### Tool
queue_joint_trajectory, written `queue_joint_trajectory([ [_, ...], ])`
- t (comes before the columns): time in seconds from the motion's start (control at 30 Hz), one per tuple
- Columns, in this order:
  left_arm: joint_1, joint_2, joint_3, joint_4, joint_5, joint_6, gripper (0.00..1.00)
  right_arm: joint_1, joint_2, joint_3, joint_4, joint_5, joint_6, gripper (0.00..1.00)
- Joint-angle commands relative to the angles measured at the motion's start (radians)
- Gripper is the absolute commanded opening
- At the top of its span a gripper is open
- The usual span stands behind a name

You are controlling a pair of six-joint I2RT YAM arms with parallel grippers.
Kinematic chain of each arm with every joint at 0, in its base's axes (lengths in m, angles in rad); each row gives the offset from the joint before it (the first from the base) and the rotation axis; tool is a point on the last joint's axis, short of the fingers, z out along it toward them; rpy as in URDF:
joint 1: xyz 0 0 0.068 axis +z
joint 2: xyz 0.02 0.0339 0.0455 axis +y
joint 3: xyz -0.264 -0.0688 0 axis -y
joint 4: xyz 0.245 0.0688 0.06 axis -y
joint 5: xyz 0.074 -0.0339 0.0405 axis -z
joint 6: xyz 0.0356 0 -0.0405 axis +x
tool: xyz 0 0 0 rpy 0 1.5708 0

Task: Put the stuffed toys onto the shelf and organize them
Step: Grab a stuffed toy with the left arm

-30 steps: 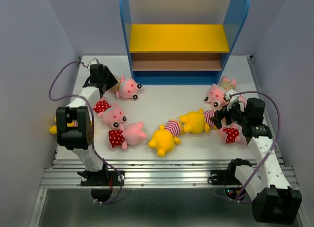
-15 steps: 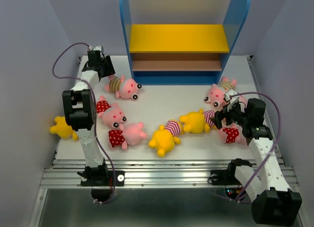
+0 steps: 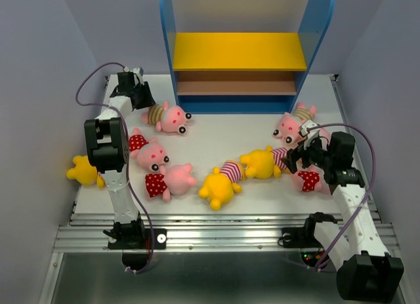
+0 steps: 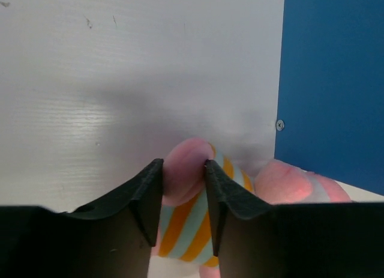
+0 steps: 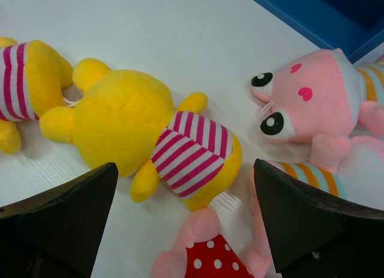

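Note:
The shelf [image 3: 168, 48] stands at the back, its boards bare. Several stuffed toys lie on the table. My left gripper [image 3: 139, 98] is shut on the leg of a pink pig in a tan-striped shirt [image 3: 169, 117], left of the shelf's base; the pads [image 4: 150, 188] pinch the pink leg [image 4: 183, 167]. My right gripper [image 3: 296, 157] is open and empty above a yellow bear [image 5: 144, 134], a red-dotted pig [image 5: 210, 257] and a striped pig [image 5: 312, 104]. Another bear [image 3: 220, 186] lies mid-front.
Two red-dotted pigs [image 3: 149, 152] [image 3: 167, 181] lie beside the left arm. A yellow bear [image 3: 82, 171] lies at the table's left edge, partly hidden by that arm. The shelf's blue side panel [image 4: 330, 80] is close on the left gripper's right.
The left arm has folded upright and its gripper has drawn back toward the far left corner, holding the striped pig's leg. The pig shifted slightly. The right arm has not moved.

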Motion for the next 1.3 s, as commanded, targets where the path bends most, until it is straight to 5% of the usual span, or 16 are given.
queue_joint_trajectory([
  [0.0, 0.012, 0.020, -0.010, 0.021, 0.063, -0.025, 0.39, -0.005, -0.019, 0.025, 0.014, -0.015, -0.014, 1.00],
  [0.27, 0.022, -0.054, -0.105, 0.062, 0.085, -0.086, 0.00, -0.005, -0.020, 0.023, 0.016, -0.016, -0.017, 1.00],
  [0.93, 0.011, -0.566, -0.725, 0.493, 0.316, -0.549, 0.00, -0.005, -0.028, 0.025, 0.017, -0.007, -0.016, 1.00],
  [1.27, -0.112, -0.690, -0.874, 0.657, 0.195, -0.853, 0.00, -0.005, -0.028, 0.023, 0.019, -0.002, -0.016, 1.00],
])
